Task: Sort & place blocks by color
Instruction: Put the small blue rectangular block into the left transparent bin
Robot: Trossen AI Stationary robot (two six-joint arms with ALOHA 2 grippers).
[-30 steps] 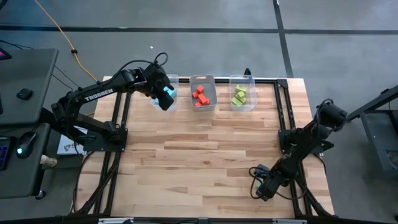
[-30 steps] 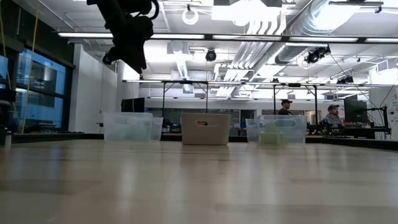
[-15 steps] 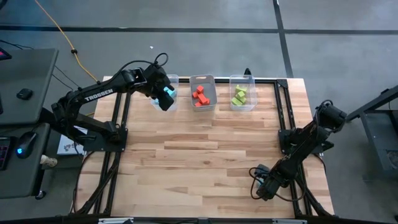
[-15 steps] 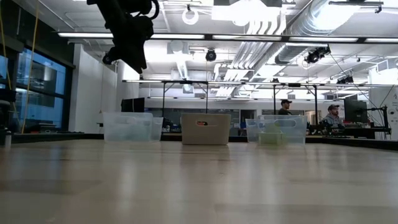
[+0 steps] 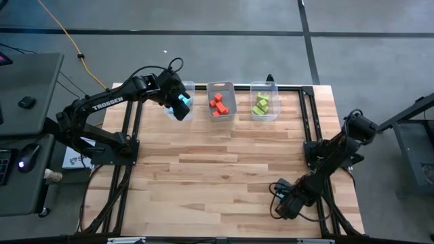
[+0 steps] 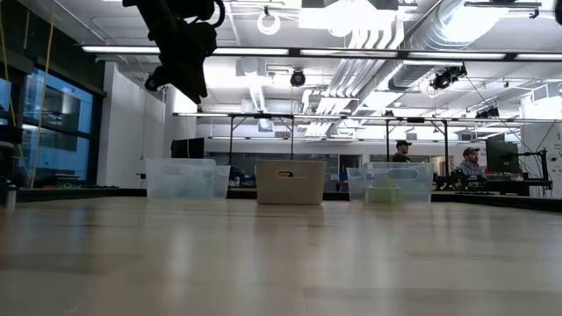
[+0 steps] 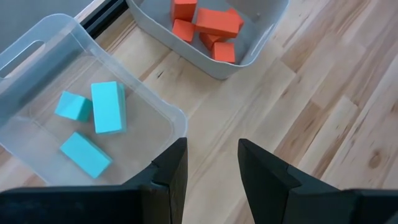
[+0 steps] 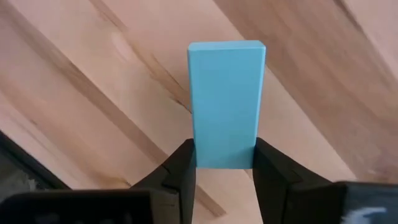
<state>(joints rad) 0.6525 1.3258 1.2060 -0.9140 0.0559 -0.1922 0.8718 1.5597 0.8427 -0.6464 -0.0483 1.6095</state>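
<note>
The right gripper (image 8: pixel 224 171) is low at the near right corner of the wooden table (image 5: pixel 224 169), far from the three bins. In the right wrist view its two fingers (image 8: pixel 182 168) press on both sides of a light blue bar (image 8: pixel 226 102), so it holds this block just above the wood.

The left gripper (image 7: pixel 211 165) hangs above the table just beside the left bin (image 7: pixel 37 43), at the far edge of the table. Its jaws stand a little apart, with nothing between them, only bare wood.

The left bin contains three light blue blocks (image 7: pixel 107 107). The middle bin (image 5: pixel 222 87), next to it, contains the red-orange blocks (image 5: pixel 218 104). The right bin (image 5: pixel 264 85) contains the lime green blocks (image 5: pixel 262 104). In the low view two people (image 6: pixel 402 151) show behind the bins, in the room.
</note>
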